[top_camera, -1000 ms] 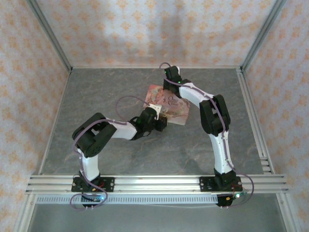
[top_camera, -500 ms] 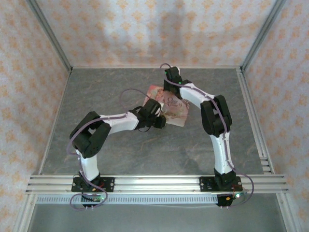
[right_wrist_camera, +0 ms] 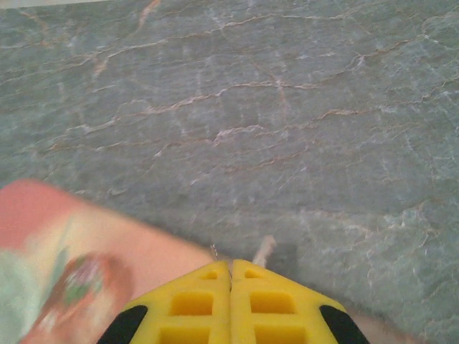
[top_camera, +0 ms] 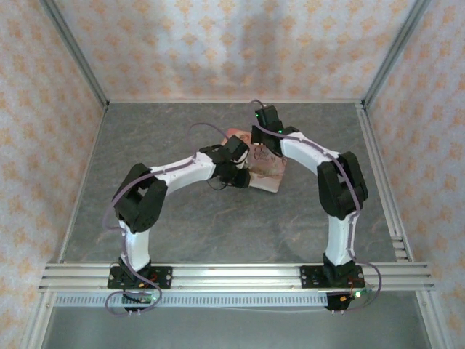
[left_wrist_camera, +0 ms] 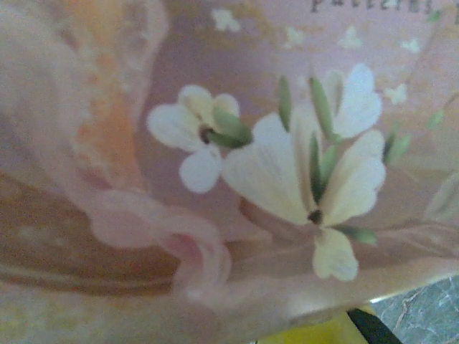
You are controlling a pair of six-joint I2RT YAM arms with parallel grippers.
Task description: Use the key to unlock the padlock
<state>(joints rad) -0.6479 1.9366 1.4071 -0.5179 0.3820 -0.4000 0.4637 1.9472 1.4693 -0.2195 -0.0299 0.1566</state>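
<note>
Both fingers of the right tool (right_wrist_camera: 231, 264) press together, closed; a pale sliver, seemingly the key (right_wrist_camera: 263, 250), pokes just past them, beside the pink box (right_wrist_camera: 64, 236). Over that box sits the left tool (top_camera: 234, 174), opening unclear.

L gripper (top_camera: 240, 177) turned, box (top_camera: 270, 169) shifted right

We see three walls (top_camera: 218, 43) papered in pale cream with a repeating orange floral motif, closing the space at the back and on both sides. Bare aluminium posts (top_camera: 73, 54) run up the back corners. The table (top_camera: 218, 233) is grey and marbled, and the right wrist view shows thin pale and rust veins in it. Ribbed aluminium rails (top_camera: 232, 275) cross its near edge. The light is soft and even, with a faint shadow on the back wall.
</note>
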